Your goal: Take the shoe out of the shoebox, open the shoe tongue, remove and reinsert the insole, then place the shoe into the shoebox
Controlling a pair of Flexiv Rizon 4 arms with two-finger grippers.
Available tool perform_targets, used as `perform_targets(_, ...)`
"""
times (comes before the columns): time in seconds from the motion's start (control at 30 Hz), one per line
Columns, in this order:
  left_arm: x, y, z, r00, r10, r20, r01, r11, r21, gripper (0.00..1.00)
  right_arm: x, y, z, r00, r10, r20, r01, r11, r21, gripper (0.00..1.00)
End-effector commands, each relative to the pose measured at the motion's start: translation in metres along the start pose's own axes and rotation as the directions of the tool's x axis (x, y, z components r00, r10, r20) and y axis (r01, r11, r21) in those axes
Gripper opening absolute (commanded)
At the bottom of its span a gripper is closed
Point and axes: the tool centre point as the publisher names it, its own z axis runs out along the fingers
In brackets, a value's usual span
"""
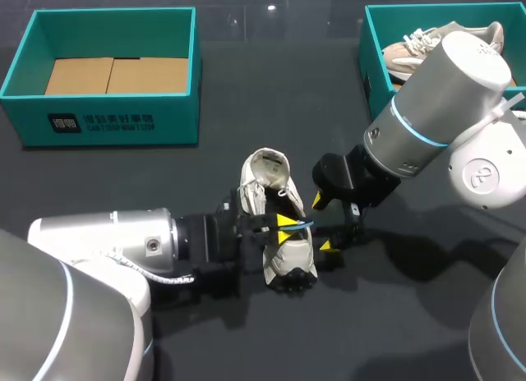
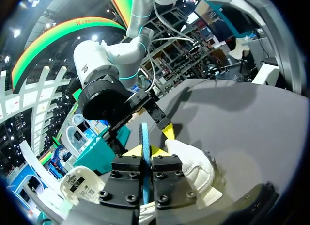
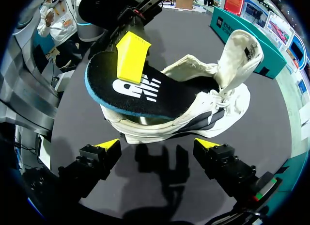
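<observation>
Showing the insole stage of the task: the shoe (image 1: pixel 288 266) is out of its box and rests on the dark table (image 1: pixel 164 176) at the centre of the head view; its tongue (image 3: pixel 240 53) stands pulled up and back, so the opening is exposed. The left gripper (image 2: pixel 145 151) enters from the lower left of the head view and is clamped on the insole (image 3: pixel 145 91); the left wrist view shows the insole edge-on, with a finger pressed to each face. In the right wrist view, one end of the insole dips into the opening near the tongue; the rounded end rides above the shoe's rim, so the insole is only partly seated. Whether it is on its way out or back in cannot be told. The right gripper (image 3: pixel 157 145) comes in from the right of the head view; it hangs just beside the shoe, jaws spread wide with nothing between them.

Done, by judgement: shoe extracted; tongue opened. Left to do: seating the insole fully; returning the shoe to a box. The empty shoebox (image 1: pixel 164 122) sits at the upper left of the head view; a second shoebox (image 1: pixel 371 69), holding another shoe (image 1: pixel 415 52), sits at the upper right.
</observation>
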Motion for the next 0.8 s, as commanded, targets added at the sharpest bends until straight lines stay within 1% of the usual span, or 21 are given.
perform_targets(0.03, -0.007, 0.018, 0.007, 1.0, 0.008, -0.014, -0.008, 1.0, -0.02, 0.0, 0.001, 0.0, 0.001, 1.0, -0.001, 0.002, 0.001, 1.0, 0.0, 1.0)
perform_targets(0.17, -0.009, 0.033, 0.01, 1.0, 0.004, -0.02, -0.004, 1.0, -0.031, 0.0, 0.001, 0.0, 0.001, 1.0, -0.001, 0.002, 0.001, 1.0, 0.0, 1.0)
perform_targets(0.33, -0.009, 0.046, 0.013, 0.999, -0.023, -0.028, 0.02, 0.997, -0.074, 0.0, 0.001, 0.0, 0.001, 1.0, -0.001, 0.002, 0.001, 1.0, 0.0, 1.0)
perform_targets(0.37, -0.009, 0.048, 0.013, 0.999, -0.035, -0.03, 0.032, 0.997, -0.071, 0.0, 0.001, 0.0, 0.001, 1.0, -0.001, 0.002, 0.001, 1.0, 0.0, 1.0)
perform_targets(0.43, -0.009, 0.048, 0.012, 0.999, -0.043, -0.033, 0.04, 0.997, -0.067, 0.0, 0.001, 0.0, 0.001, 1.0, -0.001, 0.002, 0.001, 1.0, 0.0, 1.0)
perform_targets(0.57, -0.007, 0.037, 0.007, 0.998, -0.046, -0.048, 0.044, 0.998, -0.034, 0.0, 0.001, 0.0, 0.001, 1.0, -0.001, 0.002, 0.001, 1.0, 0.0, 1.0)
perform_targets(0.6, -0.006, 0.033, 0.006, 0.998, -0.045, -0.048, 0.044, 0.999, -0.025, 0.06, 0.001, 0.0, 0.001, 1.0, -0.001, 0.002, 0.001, 1.0, 0.0, 1.0)
perform_targets(0.63, -0.006, 0.028, 0.005, 0.998, -0.042, -0.054, 0.041, 0.999, -0.018, 0.27, 0.001, 0.0, 0.001, 1.0, -0.001, 0.002, 0.001, 1.0, 0.0, 1.0)
perform_targets(0.67, -0.006, 0.026, 0.004, 0.998, -0.041, -0.057, 0.041, 0.999, -0.01, 0.31, 0.001, 0.0, 0.001, 1.0, -0.001, 0.002, 0.001, 1.0, 0.0, 1.0)
perform_targets(0.7, -0.005, 0.022, 0.003, 0.998, -0.039, -0.058, 0.039, 0.999, -0.007, 0.36, 0.001, 0.0, 0.001, 1.0, -0.001, 0.002, 0.001, 1.0, 0.0, 1.0)
perform_targets(0.8, -0.003, 0.014, 0.003, 0.997, -0.027, -0.07, 0.028, 1.0, 0.008, 0.33, 0.001, 0.0, 0.001, 1.0, -0.001, 0.002, 0.001, 1.0, 0.0, 1.0)
